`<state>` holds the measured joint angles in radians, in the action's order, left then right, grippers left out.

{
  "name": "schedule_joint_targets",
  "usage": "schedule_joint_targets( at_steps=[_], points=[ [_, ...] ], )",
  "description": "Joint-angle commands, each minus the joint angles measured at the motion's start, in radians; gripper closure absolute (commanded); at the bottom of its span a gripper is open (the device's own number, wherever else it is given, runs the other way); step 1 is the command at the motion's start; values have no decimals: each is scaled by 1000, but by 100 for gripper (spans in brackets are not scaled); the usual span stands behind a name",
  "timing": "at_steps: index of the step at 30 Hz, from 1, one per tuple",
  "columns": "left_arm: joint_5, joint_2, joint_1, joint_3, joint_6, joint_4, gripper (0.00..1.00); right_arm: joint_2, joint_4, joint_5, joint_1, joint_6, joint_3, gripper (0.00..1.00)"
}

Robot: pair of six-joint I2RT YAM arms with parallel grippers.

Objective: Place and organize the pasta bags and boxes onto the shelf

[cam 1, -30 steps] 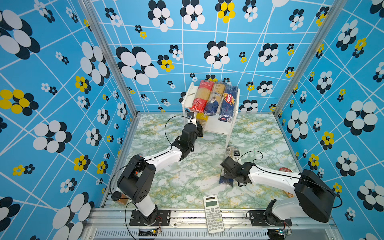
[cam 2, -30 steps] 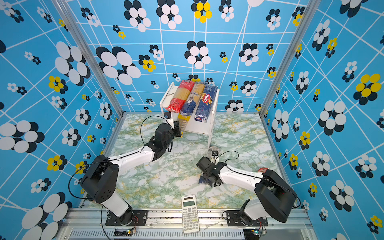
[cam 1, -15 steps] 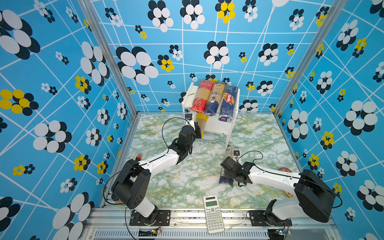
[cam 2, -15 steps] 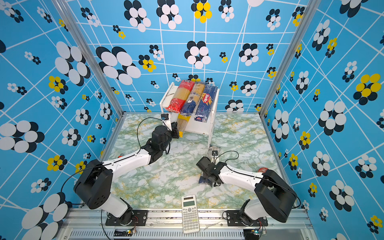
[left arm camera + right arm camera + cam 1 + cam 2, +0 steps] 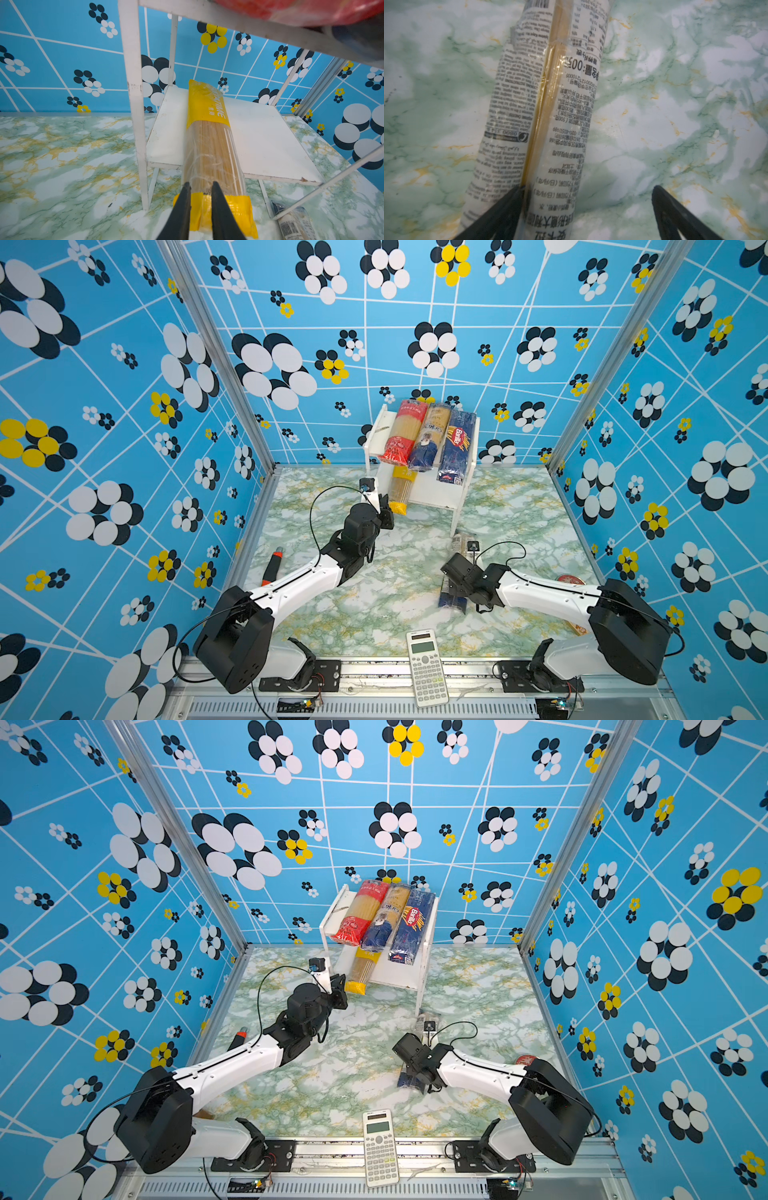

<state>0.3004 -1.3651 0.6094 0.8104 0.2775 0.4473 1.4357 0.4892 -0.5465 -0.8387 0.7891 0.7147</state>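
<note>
Marbled green counter (image 5: 374,614); left jaws clenched, arm drawn back; yellow-ended clear spaghetti bag (image 5: 209,141) half-seated on white shelf (image 5: 270,135); right jaws gape.

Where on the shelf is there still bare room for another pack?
Lower board: wide bare patch between the yellow bag and the right side panel; only a narrow strip left of that bag. Top board is crowded: red-ended bag, navy-ended bag and Barilla box lie side by side, leaving just a thin strip along its left edge.
</note>
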Motion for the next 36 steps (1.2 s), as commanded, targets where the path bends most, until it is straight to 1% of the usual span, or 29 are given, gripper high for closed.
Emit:
schedule_joint_targets(
  at_steps=[1, 8, 12, 17, 18, 19, 24, 27, 29, 31, 32, 36],
  points=[
    [-24, 59, 7, -53, 24, -43, 76, 35, 109, -4, 17, -22, -11, 1],
    [-81, 154, 10, -121, 31, -147, 67, 34, 115, 2, 18, -22, -2, 1],
    [-80, 199, 13, -165, 44, -185, 62, 29, 118, 11, 18, -18, 5, 1],
    [-76, 245, 14, -225, 67, -187, 58, 19, 121, 16, 18, -13, 5, 1],
    [-76, 251, 15, -234, 71, -188, 53, 19, 120, 17, 19, -10, 5, 1],
    [-75, 256, 14, -240, 74, -189, 52, 18, 122, 17, 18, -9, 4, 1],
    [-90, 259, 15, -269, 88, -193, 49, 14, 125, 26, 18, 4, 6, 1],
    [-116, 254, 15, -285, 104, -188, 49, 9, 128, 28, 18, 12, 7, 1],
    [-131, 252, 16, -298, 116, -184, 47, 3, 132, 28, 18, 16, 6, 1],
    [-135, 251, 18, -312, 131, -181, 37, -3, 136, 28, 18, 22, 6, 1],
    [-140, 250, 20, -322, 135, -177, 0, -7, 140, 28, 18, 24, 6, 1],
    [-142, 251, 21, -360, 158, -159, 1, -25, 148, 27, 18, 33, 2, 1]
  ],
)
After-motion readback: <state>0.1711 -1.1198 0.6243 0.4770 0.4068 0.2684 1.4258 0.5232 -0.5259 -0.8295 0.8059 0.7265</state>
